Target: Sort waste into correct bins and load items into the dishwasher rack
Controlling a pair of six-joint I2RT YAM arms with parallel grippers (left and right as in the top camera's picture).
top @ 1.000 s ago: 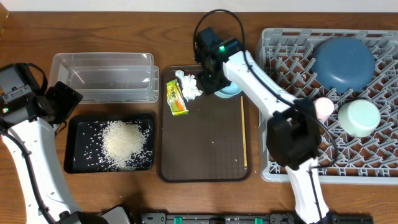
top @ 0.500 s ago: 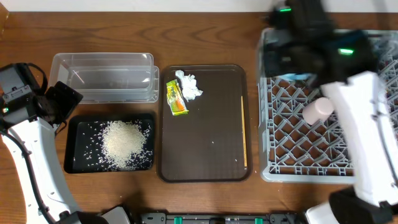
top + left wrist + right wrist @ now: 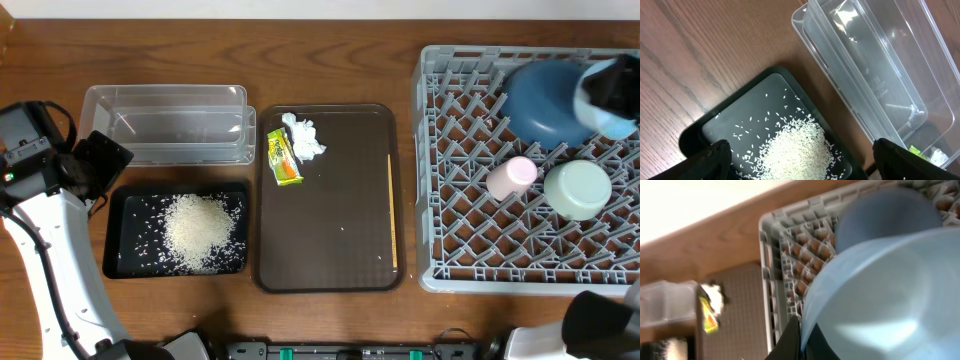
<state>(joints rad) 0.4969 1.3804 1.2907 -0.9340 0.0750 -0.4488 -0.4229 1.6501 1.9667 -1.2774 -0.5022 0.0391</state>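
**Light-blue bowl [image 3: 880, 295] aloft over the rack, not yet seated**

The step in hand looks to be loading: the right fingers [image 3: 792, 341] are closed on the rim of the light-blue bowl, which fills the right wrist view. From overhead it is a blur at the far right edge, above the rack [image 3: 470, 230] and beside the large blue bowl [image 3: 545, 100]. The pink cup [image 3: 510, 177] and mint-green bowl [image 3: 577, 189] already sit in the rack.

The next move calls for lowering the bowl onto free pegs, clear of its neighbours, and only then letting go.

The left fingers [image 3: 710, 157] are spread wide and hold nothing, above the rice [image 3: 203, 230] in the black tray [image 3: 176, 187] beside the clear tub [image 3: 165, 125].

The chopstick [image 3: 392, 215], tissue [image 3: 306, 138] and wrapper [image 3: 283, 158] lie on the brown serving tray [image 3: 340, 200] in the middle of the bench [image 3: 330, 50], so sorting remains.
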